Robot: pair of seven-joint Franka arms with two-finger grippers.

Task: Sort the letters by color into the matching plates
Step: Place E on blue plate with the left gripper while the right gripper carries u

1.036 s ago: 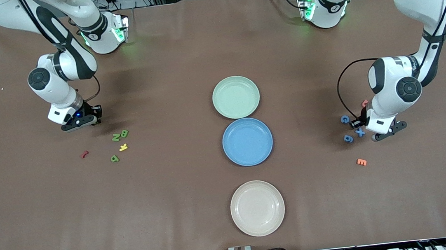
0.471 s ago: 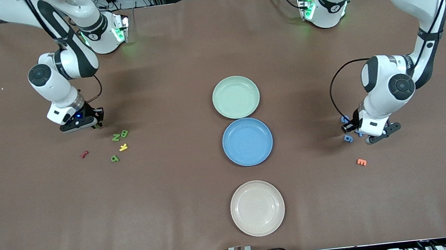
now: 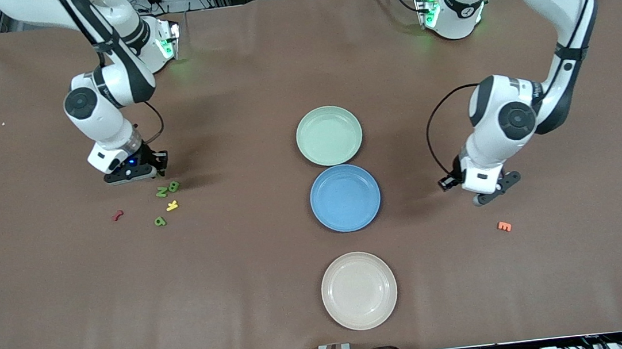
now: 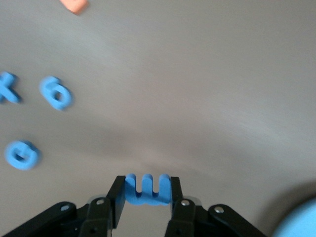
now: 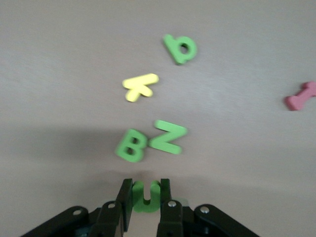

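My left gripper (image 3: 446,183) is shut on a blue letter (image 4: 147,188) and holds it over bare table beside the blue plate (image 3: 345,197). Three more blue letters, an X (image 4: 7,94), a 6 (image 4: 55,93) and a G (image 4: 20,155), lie on the table; the left arm hides them in the front view. My right gripper (image 3: 159,164) is shut on a green U (image 5: 145,195), just over the green B (image 3: 173,185) and Z (image 3: 162,192). Another green letter (image 3: 160,220) lies nearer the camera. The pale green plate (image 3: 329,135) holds nothing.
A beige plate (image 3: 359,290) lies nearest the camera, in line with the other two plates. A yellow letter (image 3: 172,205) and a red piece (image 3: 117,215) lie among the green ones. An orange letter (image 3: 504,226) lies near the left arm.
The left arm has swung from over the blue letters toward the blue plate, carrying the blue letter. The right gripper has shifted toward the plates with the green U.
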